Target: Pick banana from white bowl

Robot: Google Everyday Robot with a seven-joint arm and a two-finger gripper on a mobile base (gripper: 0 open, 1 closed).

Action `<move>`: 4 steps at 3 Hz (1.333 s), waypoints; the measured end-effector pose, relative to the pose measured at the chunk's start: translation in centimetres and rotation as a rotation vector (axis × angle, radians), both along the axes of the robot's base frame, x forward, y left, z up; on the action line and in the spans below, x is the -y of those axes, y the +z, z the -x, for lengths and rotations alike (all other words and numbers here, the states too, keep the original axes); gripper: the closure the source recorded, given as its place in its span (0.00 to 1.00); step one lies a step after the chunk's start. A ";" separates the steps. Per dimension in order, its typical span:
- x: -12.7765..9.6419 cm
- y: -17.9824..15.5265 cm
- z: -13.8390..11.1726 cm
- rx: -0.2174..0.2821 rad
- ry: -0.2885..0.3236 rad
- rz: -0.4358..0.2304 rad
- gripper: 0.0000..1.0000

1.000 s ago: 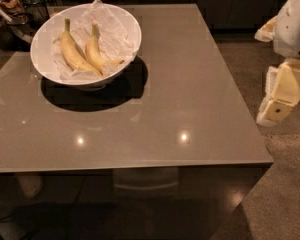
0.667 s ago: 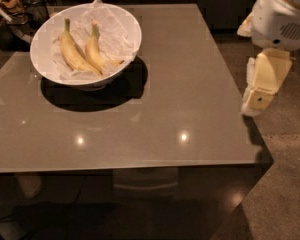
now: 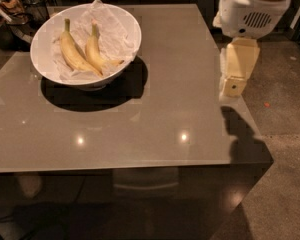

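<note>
The white bowl (image 3: 45,36) stands at the far left of the grey table (image 3: 180,84), lined with crumpled white paper. Two yellow bananas lie in it side by side. The banana (image 3: 93,52) is the right one, shorter and more sharply bent, with a pale stem pointing away. The longer, curved banana with a greenish stem (image 3: 71,51) lies to its left. My gripper (image 3: 233,89), cream-coloured under a white arm housing, hangs pointing down over the table's right edge. It is far to the right of the bowl and holds nothing that I can see.
A dark wire basket and clutter (image 3: 25,9) sit beyond the table's far left corner. The table's right edge runs just under the gripper, with speckled floor (image 3: 285,109) beyond. The arm's shadow falls on the front right corner.
The arm has moved left and inward, from beside the table to over its right edge. The bowl and both bananas have not moved.
</note>
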State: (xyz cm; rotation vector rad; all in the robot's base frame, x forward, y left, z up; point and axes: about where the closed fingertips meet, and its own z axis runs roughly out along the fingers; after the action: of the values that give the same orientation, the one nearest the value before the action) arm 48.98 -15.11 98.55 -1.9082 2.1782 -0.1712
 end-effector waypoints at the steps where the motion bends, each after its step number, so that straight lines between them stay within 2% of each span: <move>1: -1.2 1.0 -0.7 0.034 0.004 -0.039 0.00; 2: -3.9 1.5 -3.5 0.015 0.036 -0.052 0.00; 3: -9.2 2.6 -8.2 0.043 0.111 -0.045 0.00; 4: -11.7 3.5 -9.3 0.085 0.144 -0.074 0.00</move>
State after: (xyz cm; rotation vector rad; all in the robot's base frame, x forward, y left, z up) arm 58.26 -3.40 102.03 -1.9698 1.9574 -0.1418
